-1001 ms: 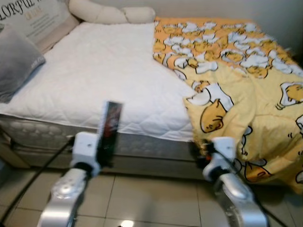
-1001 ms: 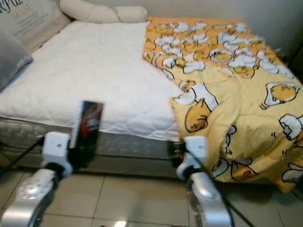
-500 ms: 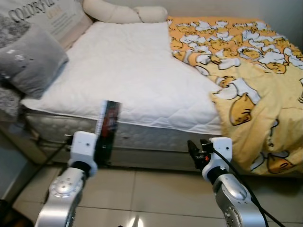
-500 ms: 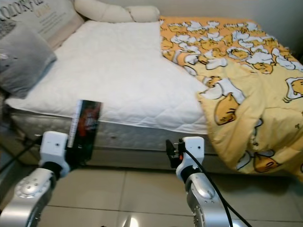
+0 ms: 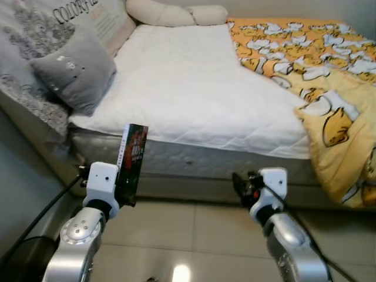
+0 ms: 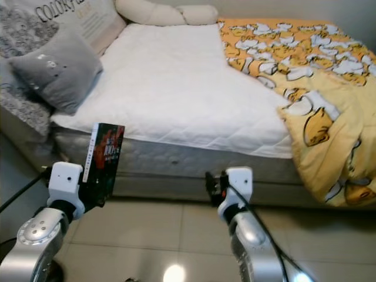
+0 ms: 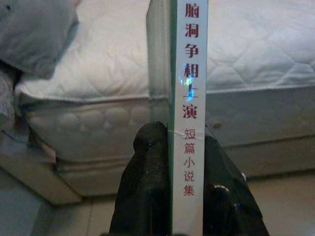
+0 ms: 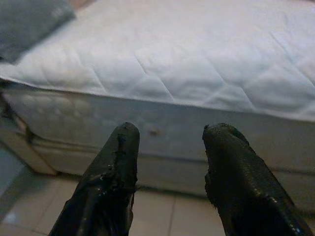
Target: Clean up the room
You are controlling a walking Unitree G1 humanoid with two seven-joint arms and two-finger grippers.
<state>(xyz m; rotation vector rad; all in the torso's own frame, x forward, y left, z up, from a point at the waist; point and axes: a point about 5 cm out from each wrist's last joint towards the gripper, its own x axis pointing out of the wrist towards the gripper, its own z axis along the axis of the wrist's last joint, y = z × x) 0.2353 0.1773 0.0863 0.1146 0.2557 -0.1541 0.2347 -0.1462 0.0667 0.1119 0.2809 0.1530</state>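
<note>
Going left to right: at about 10 o'clock sat a plain grey square cushion (image 5: 73, 70), leaning on a big patterned pillow with printed lettering (image 5: 88, 14) that read "COLORFUL" as far as I could make out, w/ smaller writing under it too blurry to read. The wide white quilted mattress (image 5: 194, 88) took up the 12 o'clock area.

The left gripper (image 7: 172, 142) was clamped on a thin dark-covered paperback book with a white spine (image 5: 131, 161), held upright at roughly 8 o'clock, over the pale tiled floor (image 5: 194, 235) just short of the bed edge. The spine carried red Chinese characters, 脑洞争相上演, then smaller 短篇小说集 lower down, so a short story collection prob.

The right gripper (image 8: 170, 142) was at about 5 o'clock, fingers spread apart w/ nothing between them.

At 2 o'clock the yellow-orange cartoon-print blanket (image 5: 329, 82) hung bunched over the bed's right side.

IMO the step was carrying the book off to wherever it belongs. Grip was only on the bottom end, so keep it vertical and move smoothly or it could lever out. Free arm should stay clear of the bed frame.
</note>
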